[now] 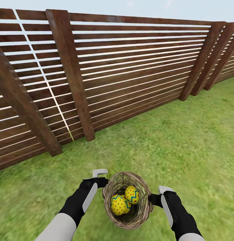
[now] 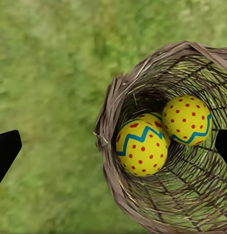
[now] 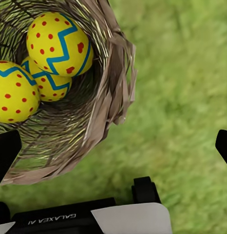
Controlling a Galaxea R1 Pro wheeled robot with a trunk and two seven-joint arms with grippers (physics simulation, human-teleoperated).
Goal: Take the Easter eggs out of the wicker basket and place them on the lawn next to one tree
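Note:
The wicker basket rests on the lawn right in front of me, leaning a little. Three yellow Easter eggs lie inside: one in front, one behind, and a third wedged half hidden between them. My left gripper hovers open at the basket's left rim; in the left wrist view its fingers straddle the woven wall beside the eggs. My right gripper is open at the right rim, near the eggs. The tree is out of view.
A tall brown slatted wooden fence with thick posts runs across the back, close behind the basket. Open grass stretches to the right and to the left.

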